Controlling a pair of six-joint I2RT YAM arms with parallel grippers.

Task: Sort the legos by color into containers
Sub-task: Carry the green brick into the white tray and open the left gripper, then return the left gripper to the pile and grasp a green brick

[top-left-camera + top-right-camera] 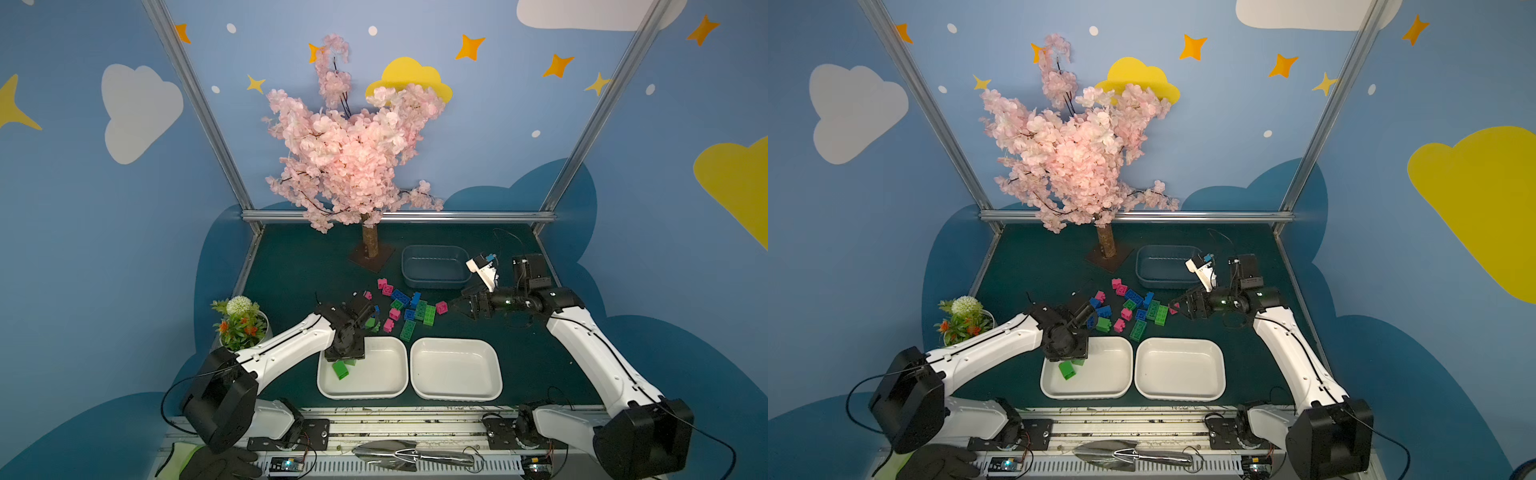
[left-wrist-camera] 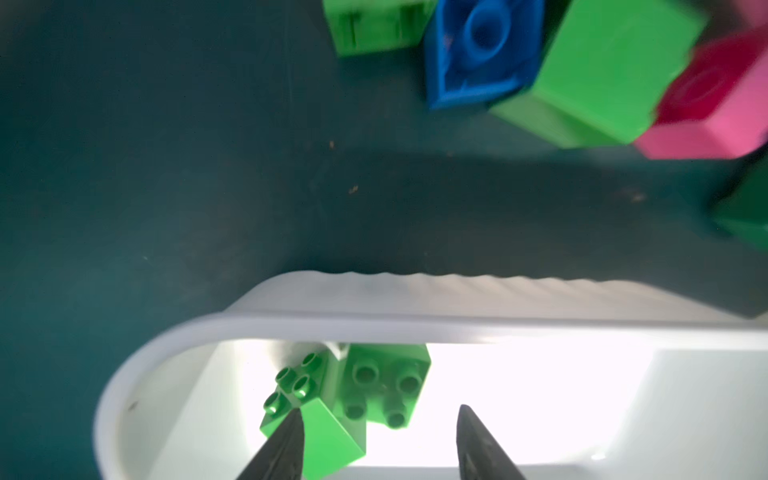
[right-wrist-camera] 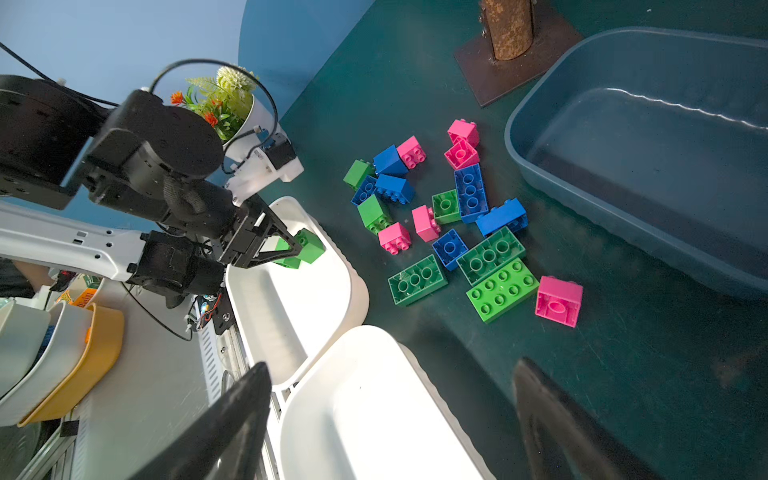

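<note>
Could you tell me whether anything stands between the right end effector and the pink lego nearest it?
Nothing visible does. The open right end effector faces the pink lego with only bare mat between; the long green lego lies beside it, off the path.

Between your left fingers (image 2: pixel 282 453) the white tray (image 2: pixel 374 328) floor is mostly open; two green bricks (image 2: pixel 386 384) sit by one fingertip, and the rim stands just ahead.

Blue walls (image 1: pixel 498 124) painted with white clouds (image 1: pixel 137 112), yellow clouds (image 1: pixel 409 79) and orange stars (image 1: pixel 469 46) stand far beyond the left fingers (image 2: pixel 282 449) and right fingers (image 3: pixel 232 424). Aluminium posts (image 1: pixel 198 104) frame the dark green tabletop (image 1: pixel 299 266) beneath them. A pink blossom tree (image 1: pixel 349 158) rises behind.
</note>
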